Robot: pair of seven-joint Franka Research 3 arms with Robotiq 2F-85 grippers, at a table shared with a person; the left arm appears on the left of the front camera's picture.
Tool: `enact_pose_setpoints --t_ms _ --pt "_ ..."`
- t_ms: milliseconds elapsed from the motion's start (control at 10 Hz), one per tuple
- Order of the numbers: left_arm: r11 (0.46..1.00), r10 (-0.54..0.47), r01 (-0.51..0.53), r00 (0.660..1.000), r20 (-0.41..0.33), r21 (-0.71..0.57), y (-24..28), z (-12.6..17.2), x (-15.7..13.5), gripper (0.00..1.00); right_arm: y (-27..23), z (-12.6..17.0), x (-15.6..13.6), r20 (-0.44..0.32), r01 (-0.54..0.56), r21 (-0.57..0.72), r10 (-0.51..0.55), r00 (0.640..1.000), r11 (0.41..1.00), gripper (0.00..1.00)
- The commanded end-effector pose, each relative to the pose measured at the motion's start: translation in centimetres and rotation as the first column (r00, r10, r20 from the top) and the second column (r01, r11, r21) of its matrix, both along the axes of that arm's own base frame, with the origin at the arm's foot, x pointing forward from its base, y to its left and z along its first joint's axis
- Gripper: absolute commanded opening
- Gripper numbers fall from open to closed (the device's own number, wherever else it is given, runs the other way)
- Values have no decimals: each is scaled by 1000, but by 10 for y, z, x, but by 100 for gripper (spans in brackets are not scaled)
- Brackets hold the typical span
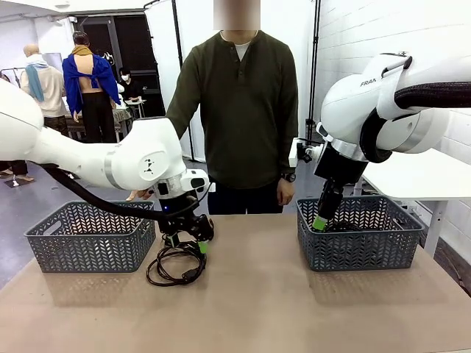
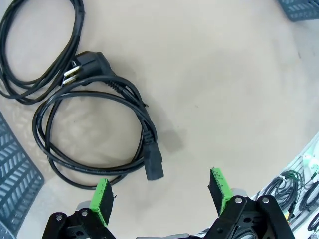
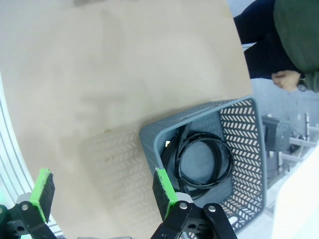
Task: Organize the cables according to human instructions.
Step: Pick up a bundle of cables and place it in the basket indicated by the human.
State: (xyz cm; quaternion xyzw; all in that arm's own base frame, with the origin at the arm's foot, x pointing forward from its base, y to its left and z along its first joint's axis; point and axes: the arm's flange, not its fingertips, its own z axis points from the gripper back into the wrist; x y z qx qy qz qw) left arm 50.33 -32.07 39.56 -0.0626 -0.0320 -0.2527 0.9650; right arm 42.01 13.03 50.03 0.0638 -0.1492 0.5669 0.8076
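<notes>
Two coiled black cables lie on the table just right of the left basket. In the left wrist view one coil with its plug and connector lies ahead of the fingers, and the other cable lies at the top left. My left gripper hangs open just above them, holding nothing. Another coiled cable lies inside the right basket. My right gripper is open and empty over that basket's left near corner. The human stands at the far side.
One of the human's hands hangs by the table's far edge, between the two grey baskets; the other reaches to the left basket's far right corner. A white table stands behind the right basket. The tan table surface in front is bare.
</notes>
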Motion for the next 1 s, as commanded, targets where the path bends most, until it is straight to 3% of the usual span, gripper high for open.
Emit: enact_pose_setpoints --t_ms 0,900 --pt "999 32 -31 999 -25 11 -14 -4 13 100 0 0 1 2 5 -4 -5 1000 1000 100" --pt "1000 22 -23 999 -45 -8 -14 -25 19 100 0 0 1 2 5 -4 -5 1000 1000 100"
